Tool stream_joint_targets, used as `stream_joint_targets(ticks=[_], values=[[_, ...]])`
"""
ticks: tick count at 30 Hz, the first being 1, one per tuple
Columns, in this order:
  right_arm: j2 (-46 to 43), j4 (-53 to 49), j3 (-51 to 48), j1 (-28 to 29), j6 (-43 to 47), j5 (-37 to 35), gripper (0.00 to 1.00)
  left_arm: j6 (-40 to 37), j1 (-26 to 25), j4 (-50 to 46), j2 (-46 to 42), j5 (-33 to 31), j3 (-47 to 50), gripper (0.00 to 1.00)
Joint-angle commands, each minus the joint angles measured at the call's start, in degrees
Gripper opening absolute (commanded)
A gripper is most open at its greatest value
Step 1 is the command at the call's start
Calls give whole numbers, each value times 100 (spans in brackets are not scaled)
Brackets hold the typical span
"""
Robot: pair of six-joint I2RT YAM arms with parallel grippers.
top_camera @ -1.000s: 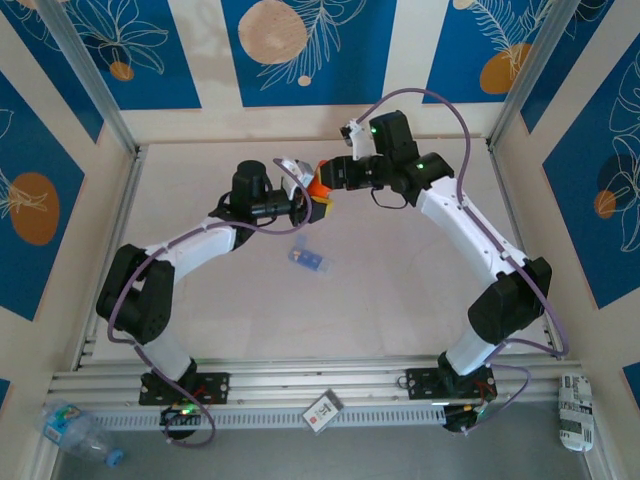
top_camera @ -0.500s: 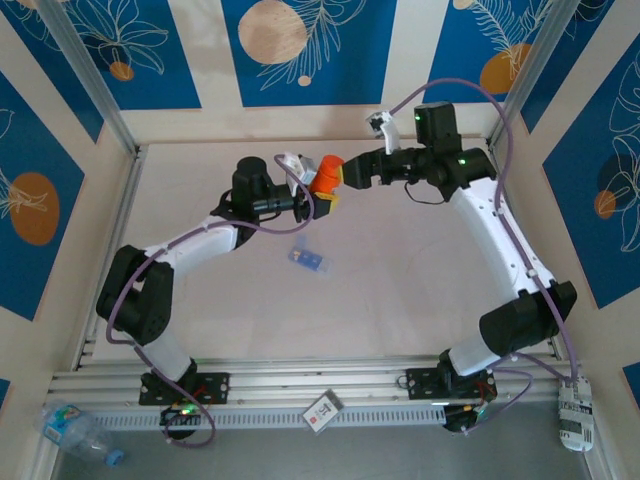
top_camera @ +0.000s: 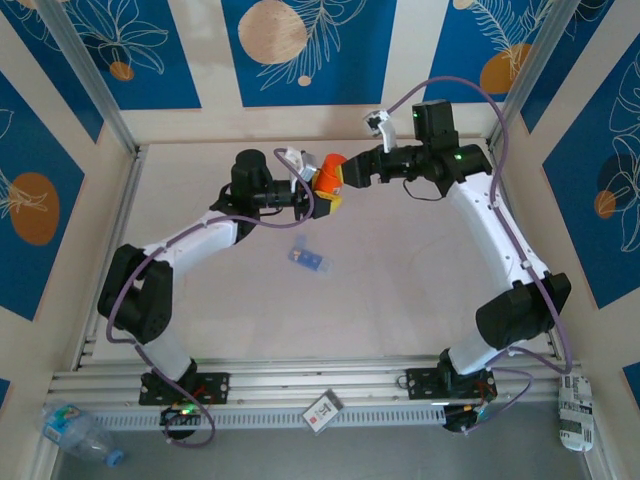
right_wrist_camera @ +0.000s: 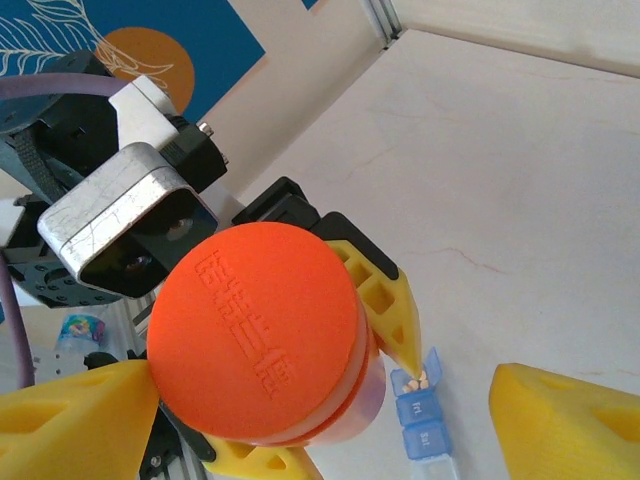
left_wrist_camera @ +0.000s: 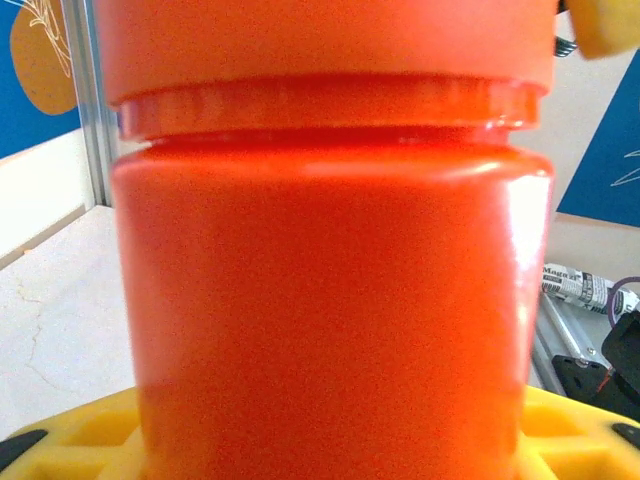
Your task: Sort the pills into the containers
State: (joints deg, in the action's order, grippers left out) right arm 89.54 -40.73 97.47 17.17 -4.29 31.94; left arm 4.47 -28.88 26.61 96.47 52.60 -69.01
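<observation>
containers (top_camera: 308, 258) on pale cracked tabletop (top_camera: 400, 290), blue floral walls (top_camera: 310, 50); left hand (top_camera: 322, 193) pinching orange bottle (top_camera: 328, 176), right hand (top_camera: 348, 172) spread.

Overhead, plus close wrist views of orange bottle (top_camera: 327, 178)

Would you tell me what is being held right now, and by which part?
The left gripper holds the orange bottle by its body, below the cap; the right gripper is open, holding nothing.

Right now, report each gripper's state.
Left gripper: closed on the orange cylindrical plastic bottle.
Right gripper: open around the bottle's round orange cap, not gripping it.
</observation>
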Motion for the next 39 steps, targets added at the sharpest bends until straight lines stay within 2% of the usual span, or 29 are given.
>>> stream_joint_targets(ticks=[1, 6, 9, 16, 20, 24, 28, 33, 39], values=[[76, -53, 261, 94, 124, 123, 85, 67, 33, 50, 37, 311, -175, 0], [169, -102, 368, 170, 107, 53, 82, 113, 33, 81, 54, 364, -183, 0], [254, -152, 445, 213, 82, 55, 76, 124, 35, 89, 63, 359, -174, 0], [336, -293, 437, 295, 122, -25, 50, 126, 38, 81, 49, 363, -174, 0], [280, -223, 222, 407, 28, -254, 44, 133, 32, 96, 39, 209, -183, 0], [157, 162, -261, 571, -481, -814, 37, 64, 15, 224, -82, -280, -100, 0], [-22, 846, -927, 822, -1335, -1628, 33, -108, -65, 617, -347, -1139, 190, 0], [-93, 1412, -1383, 1238, -2093, -2638, 33, -393, -262, 880, -556, -1946, 394, 0], [-103, 1717, -1604, 1360, -2520, -2971, 33, -458, -383, 1183, -551, -2296, 574, 0]])
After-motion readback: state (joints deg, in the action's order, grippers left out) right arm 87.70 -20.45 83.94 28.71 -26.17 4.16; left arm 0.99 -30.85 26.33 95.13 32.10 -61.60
